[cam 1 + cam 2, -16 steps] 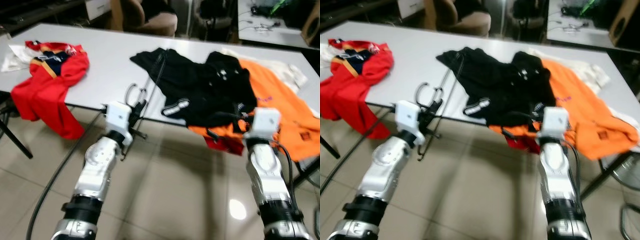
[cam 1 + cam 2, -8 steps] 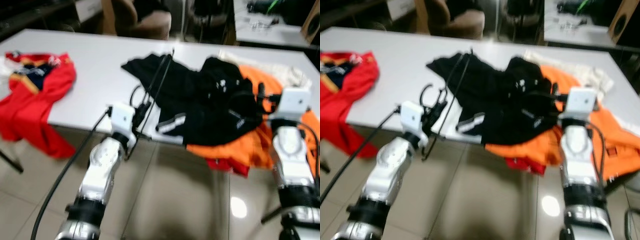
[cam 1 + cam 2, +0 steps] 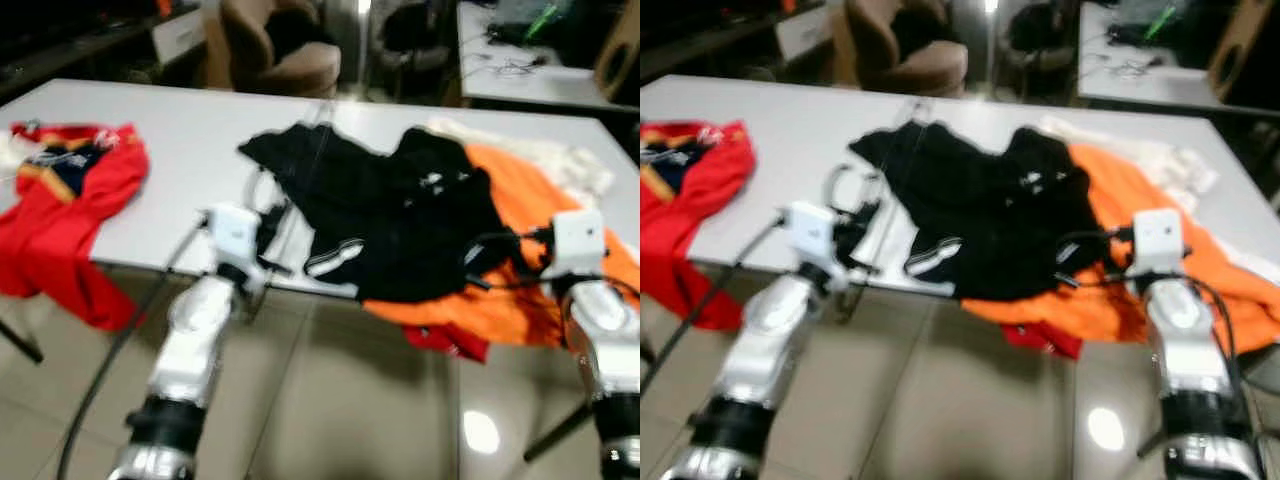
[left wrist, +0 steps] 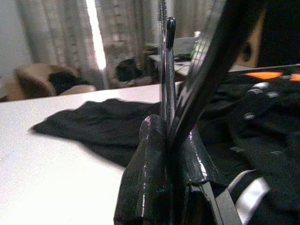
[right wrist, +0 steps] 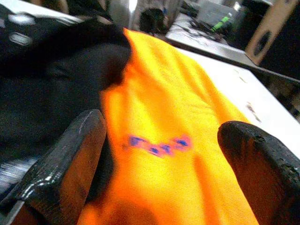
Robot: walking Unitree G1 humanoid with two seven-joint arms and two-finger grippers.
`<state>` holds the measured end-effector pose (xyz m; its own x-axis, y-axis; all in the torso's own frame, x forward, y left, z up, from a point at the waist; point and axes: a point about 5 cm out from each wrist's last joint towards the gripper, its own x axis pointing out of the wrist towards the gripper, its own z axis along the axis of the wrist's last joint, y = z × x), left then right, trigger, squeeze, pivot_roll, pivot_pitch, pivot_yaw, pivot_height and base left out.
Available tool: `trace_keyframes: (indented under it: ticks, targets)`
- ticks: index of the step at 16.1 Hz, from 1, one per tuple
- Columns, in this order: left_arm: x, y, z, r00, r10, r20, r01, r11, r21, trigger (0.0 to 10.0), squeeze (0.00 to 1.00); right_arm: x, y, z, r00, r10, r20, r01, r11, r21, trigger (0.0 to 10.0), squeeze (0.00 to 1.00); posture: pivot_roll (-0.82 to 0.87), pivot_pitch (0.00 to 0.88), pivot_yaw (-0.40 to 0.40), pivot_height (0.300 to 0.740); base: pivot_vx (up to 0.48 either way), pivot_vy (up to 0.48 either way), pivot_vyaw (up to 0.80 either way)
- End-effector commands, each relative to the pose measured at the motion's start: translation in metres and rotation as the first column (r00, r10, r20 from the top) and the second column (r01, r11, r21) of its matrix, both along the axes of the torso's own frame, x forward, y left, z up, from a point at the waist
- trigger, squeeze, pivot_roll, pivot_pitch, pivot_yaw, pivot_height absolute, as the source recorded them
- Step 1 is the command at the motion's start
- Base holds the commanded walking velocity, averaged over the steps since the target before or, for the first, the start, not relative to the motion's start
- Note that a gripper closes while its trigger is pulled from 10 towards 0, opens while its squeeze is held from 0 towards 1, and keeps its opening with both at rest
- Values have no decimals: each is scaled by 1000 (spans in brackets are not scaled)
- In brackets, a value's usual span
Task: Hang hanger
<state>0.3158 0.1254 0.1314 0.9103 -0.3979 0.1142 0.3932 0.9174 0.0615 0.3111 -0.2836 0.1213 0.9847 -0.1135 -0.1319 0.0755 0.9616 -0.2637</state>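
A black hanger (image 4: 199, 86) with a metal hook (image 4: 164, 70) is clamped in my left gripper (image 3: 862, 222), which is shut on it at the near edge of the white table (image 3: 170, 120). The hanger's arms reach out over a black garment (image 3: 400, 210) spread in the middle of the table. Beside that garment lies an orange shirt (image 3: 520, 200) that droops over the near edge. My right gripper (image 5: 161, 140) is open just above the orange shirt (image 5: 159, 103), with its fingers (image 3: 1080, 255) pointing forward along it.
A red garment (image 3: 60, 190) hangs over the table's left side. Pale cloth (image 3: 560, 160) lies behind the orange shirt. A brown chair (image 3: 270, 45) stands beyond the table, and a second desk (image 3: 520, 80) with cables at the back right. Tiled floor lies below.
The whole view has shifted and blurred as the camera moved. My right gripper shifted a little over the orange shirt. My left gripper still holds the hanger.
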Motion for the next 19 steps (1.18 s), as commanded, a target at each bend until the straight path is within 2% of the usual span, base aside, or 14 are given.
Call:
trace_keyframes:
  ticks: [1, 7, 10, 14, 15, 16, 17, 19]
  targets:
    - [2, 13, 2, 999, 47, 0, -47, 999, 5, 10000, 0, 6, 6, 0, 1000, 18, -16, -17, 1000, 22, 10000, 47, -105, 0, 24, 740, 0, 0, 0]
    - [0, 16, 3, 998, 58, 1, -58, 998, 2, 10000, 0, 20, 4, 9, 999, 43, -1, -43, 999, 34, 10000, 47, -83, 0, 22, 740, 0, 0, 0]
    - [-4, 23, 4, 998, 63, 3, -63, 998, 18, 10000, 0, 33, 6, 10, 999, 39, 0, -39, 998, 51, 10000, 59, -42, 0, 16, 740, 0, 0, 0]
    - [-8, 27, 5, 998, 65, 7, -65, 997, 35, 10000, 0, 36, 4, 6, 1000, 5, -14, -4, 994, 112, 10000, 63, -19, 0, 12, 740, 0, 0, 0]
    - [-8, 29, 8, 998, 68, 16, -68, 997, 36, 10000, 0, 39, 6, 16, 999, 28, 34, -31, 996, 82, 10000, 63, -4, 0, -1, 740, 0, 0, 0]
    - [-8, 31, 11, 997, 77, 29, -78, 996, 33, 10000, 0, 41, 6, 36, 994, 22, 110, -22, 1000, 2, 10000, 63, -5, 0, -3, 740, 0, 0, 0]
    - [-9, 34, 12, 995, 90, 32, -90, 996, 19, 10000, 0, 39, 3, 53, 979, -22, 201, 33, 998, -52, 10000, 67, -14, 0, -2, 740, 0, 0, 0]
    - [-10, 30, 9, 997, 77, 23, -77, 997, 10, 10000, 0, 37, 8, 62, 956, -31, 292, 65, 992, -105, 10000, 67, -19, 0, -4, 740, 0, 0, 0]
